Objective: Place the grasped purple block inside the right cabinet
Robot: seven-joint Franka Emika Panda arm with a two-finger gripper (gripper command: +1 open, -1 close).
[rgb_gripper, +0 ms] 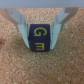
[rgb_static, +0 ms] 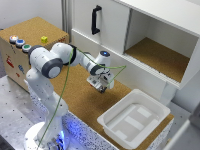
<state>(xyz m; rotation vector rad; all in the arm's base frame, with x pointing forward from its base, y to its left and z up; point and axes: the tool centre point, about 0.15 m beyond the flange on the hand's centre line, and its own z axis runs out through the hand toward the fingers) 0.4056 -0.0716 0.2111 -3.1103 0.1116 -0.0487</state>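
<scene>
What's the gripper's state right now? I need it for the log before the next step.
Gripper: shut on the purple block, one finger against each side of it, over the cork surface.

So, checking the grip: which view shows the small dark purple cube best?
The wrist view: the small dark purple cube sits large between the gripper fingers, yellow letters visible. In the exterior view the gripper hides it.

Robotics lab: perforated metal bench point(rgb_static: 12, 107), cork-topped mock cabinetry point(rgb_static: 160, 57).
</scene>
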